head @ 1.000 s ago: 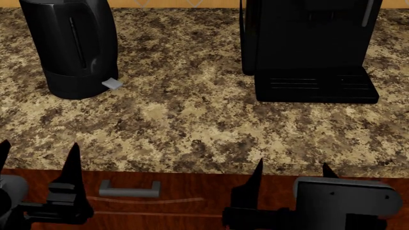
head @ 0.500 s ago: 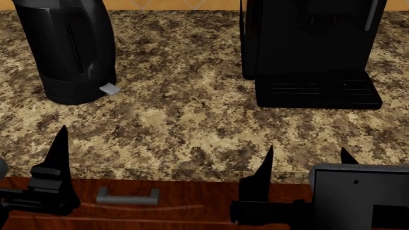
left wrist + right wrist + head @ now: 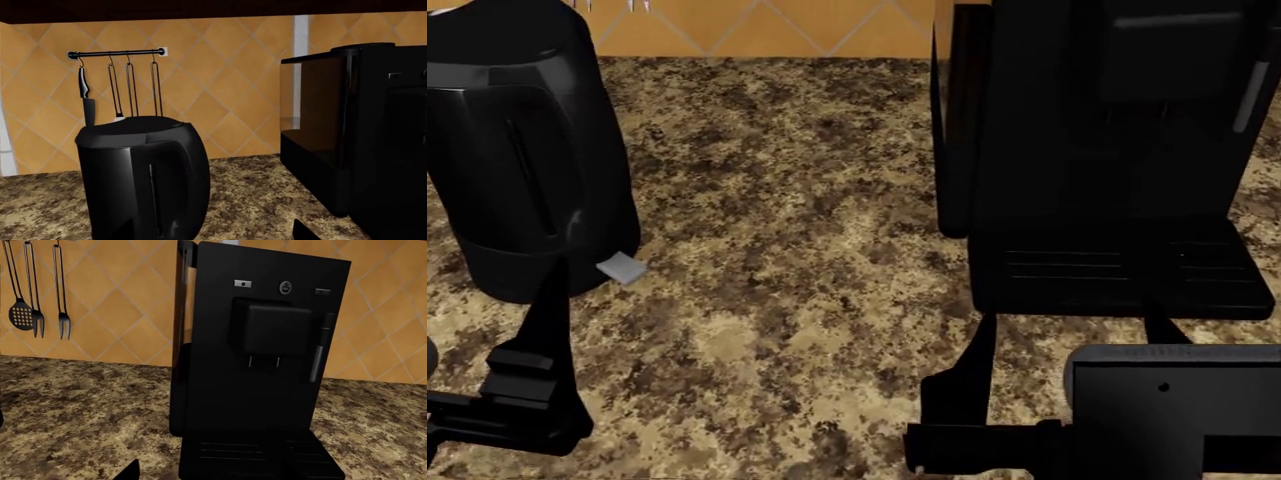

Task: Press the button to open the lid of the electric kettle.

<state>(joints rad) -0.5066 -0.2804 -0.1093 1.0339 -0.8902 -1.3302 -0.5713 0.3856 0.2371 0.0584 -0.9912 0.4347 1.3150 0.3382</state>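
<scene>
Kettle [image 3: 527, 160] on the counter [image 3: 787, 260], far left. Coffee machine [image 3: 1101, 150] on the right, well apart from it. Tiled wall [image 3: 220, 75] behind both. Rail [image 3: 117, 52] of hanging tools up behind the kettle.

You won't find any readable text, brand or number here. The coffee machine [image 3: 267, 355] carries only a small round cup icon [image 3: 286, 287] and two small rectangular marks on its front.
</scene>
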